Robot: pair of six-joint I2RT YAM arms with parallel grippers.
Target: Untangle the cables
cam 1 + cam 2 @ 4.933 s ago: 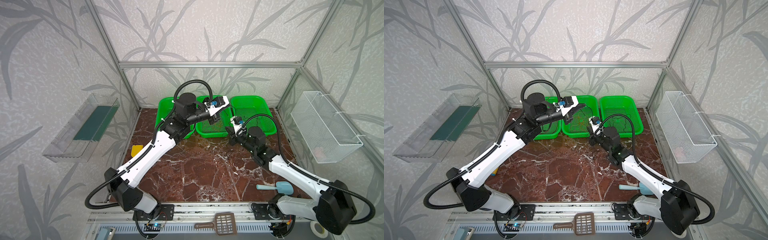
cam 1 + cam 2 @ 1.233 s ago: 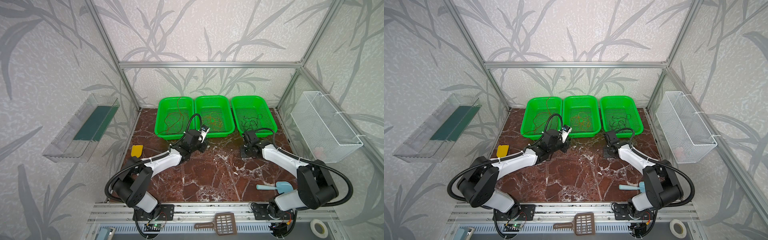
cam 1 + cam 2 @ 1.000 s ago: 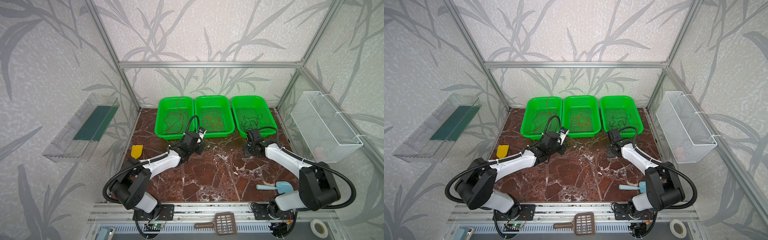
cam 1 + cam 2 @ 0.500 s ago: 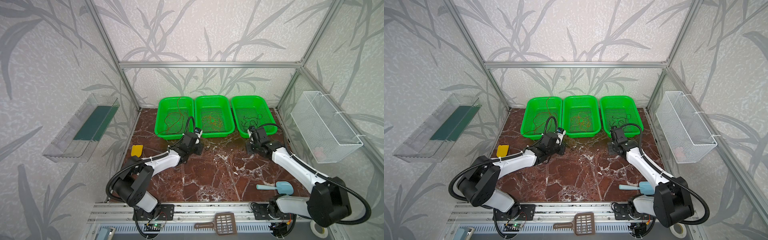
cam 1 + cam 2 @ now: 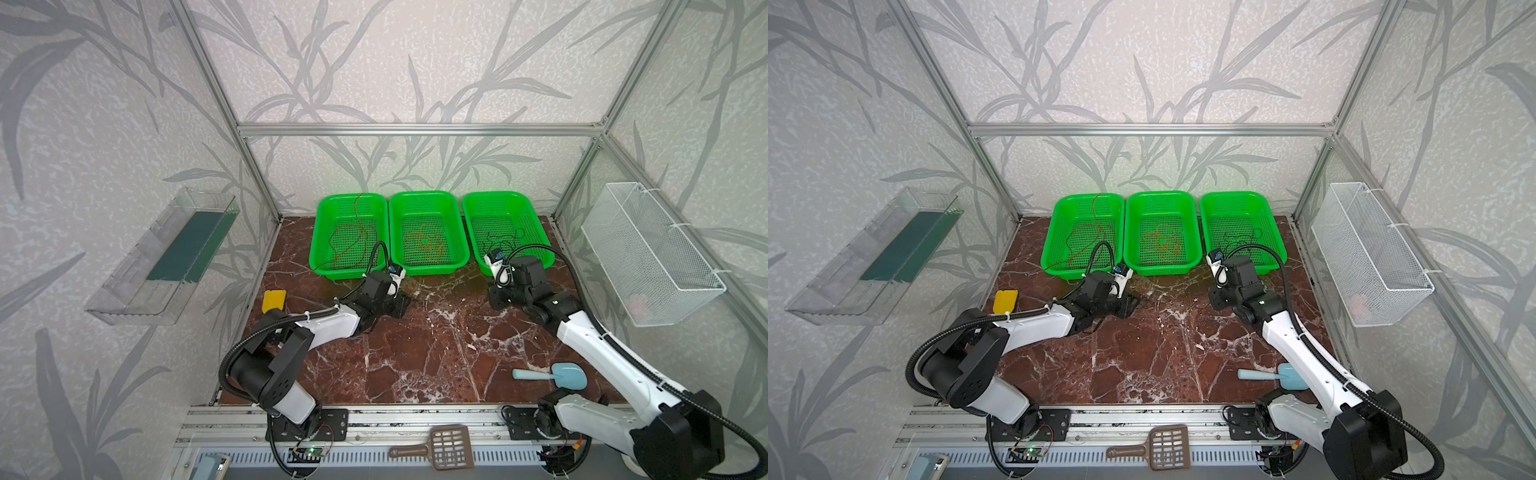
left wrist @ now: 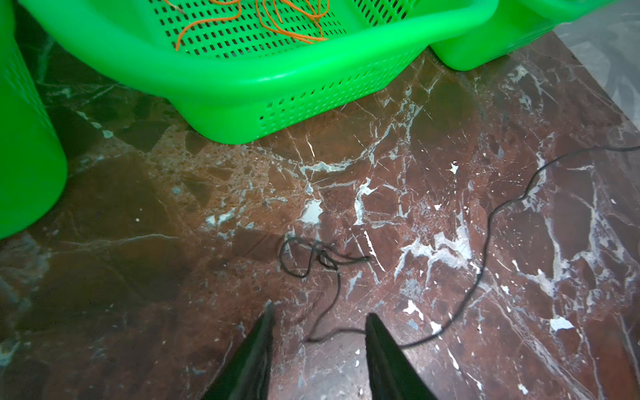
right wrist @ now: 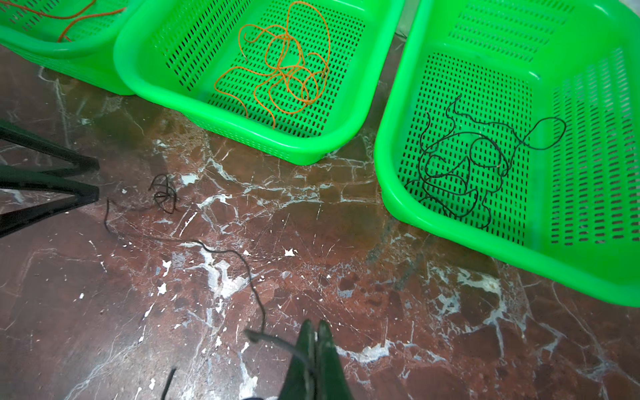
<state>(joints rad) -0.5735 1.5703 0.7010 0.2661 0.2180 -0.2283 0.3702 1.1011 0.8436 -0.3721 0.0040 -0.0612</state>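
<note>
Baskets, three and green, in one row at far edge of marble table (image 5: 415, 353): left basket (image 5: 332, 198) with red-brown cable (image 5: 349, 227), middle basket (image 5: 424, 193) with orange cable (image 7: 287, 69), right basket (image 5: 494, 194) with bunched black cable (image 7: 460, 162). Further off: yellow piece (image 5: 273, 300), blue scoop (image 5: 557, 375), brown slotted scoop (image 5: 440, 446) on front rail (image 5: 374, 417). Loose black cable (image 6: 486, 239) flat on the marble between both arms, with small tangle (image 6: 308, 256) just before front wall of middle basket. Left gripper (image 6: 320, 311) low over the table, jaws apart, gripping nothing, one bend of loose black cable lying between them. At the other end of this cable, right gripper (image 7: 315, 329) pressed together, pinching it. Almost not visible in both top views; clear only in both wrist views. In right wrist view also spread fingers (image 7: 83, 194) of left gripper, near the tangle.
</note>
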